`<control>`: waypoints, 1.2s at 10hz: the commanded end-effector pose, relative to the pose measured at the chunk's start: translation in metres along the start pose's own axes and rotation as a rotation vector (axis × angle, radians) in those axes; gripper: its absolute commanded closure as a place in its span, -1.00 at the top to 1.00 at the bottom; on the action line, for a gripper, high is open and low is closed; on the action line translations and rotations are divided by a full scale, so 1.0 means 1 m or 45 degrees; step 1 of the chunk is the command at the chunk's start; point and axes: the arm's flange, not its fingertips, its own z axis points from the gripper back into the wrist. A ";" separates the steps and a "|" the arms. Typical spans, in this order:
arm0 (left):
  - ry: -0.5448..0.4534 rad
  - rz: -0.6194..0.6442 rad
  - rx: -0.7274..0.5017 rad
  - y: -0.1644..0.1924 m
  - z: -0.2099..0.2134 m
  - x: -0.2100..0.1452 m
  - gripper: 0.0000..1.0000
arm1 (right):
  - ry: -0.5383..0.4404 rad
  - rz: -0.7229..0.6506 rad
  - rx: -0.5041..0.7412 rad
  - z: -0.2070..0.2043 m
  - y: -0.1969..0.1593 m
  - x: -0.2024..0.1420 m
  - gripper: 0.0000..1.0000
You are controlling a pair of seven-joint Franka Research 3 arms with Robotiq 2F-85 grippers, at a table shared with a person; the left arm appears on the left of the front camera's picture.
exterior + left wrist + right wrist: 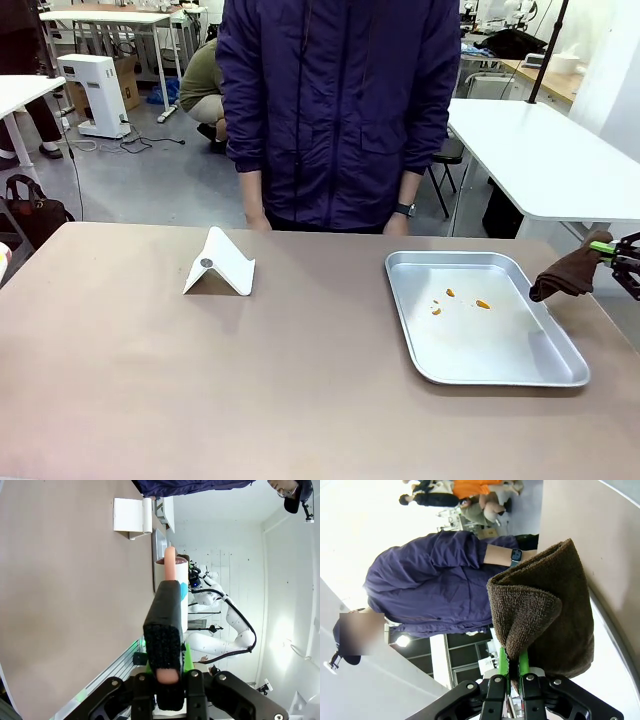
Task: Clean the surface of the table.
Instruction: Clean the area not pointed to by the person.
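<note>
The brownish-tan table [200, 380] holds a silver tray [570, 372] on its right half, with a few orange crumbs [482, 303] in it. My right gripper [615, 250] hovers just past the tray's right edge, shut on a folded brown cloth [565, 272]. In the right wrist view the cloth [550, 610] hangs from the shut gripper [510, 667] over the tray [622, 680] and the table [590, 510]. In the left wrist view my left gripper [167, 672] is shut on a white spray bottle with a black and pinkish head [164, 625], held clear of the table [65, 595].
A white folded stand [218, 265] sits on the table left of centre, also in the left wrist view [131, 516]. A person in a dark purple jacket [340, 110] stands at the far edge, hands low. White tables stand behind.
</note>
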 end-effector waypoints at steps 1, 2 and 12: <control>-0.016 0.002 -0.005 -0.004 -0.005 -0.002 -0.58 | 0.016 -0.008 0.003 0.002 0.003 0.001 -1.00; -0.016 0.002 -0.005 -0.004 -0.005 -0.002 -0.58 | 0.016 -0.008 0.003 0.002 0.003 0.001 -1.00; -0.016 0.002 -0.005 -0.004 -0.005 -0.002 -0.58 | 0.434 0.845 -0.453 -0.100 0.096 -0.027 -0.83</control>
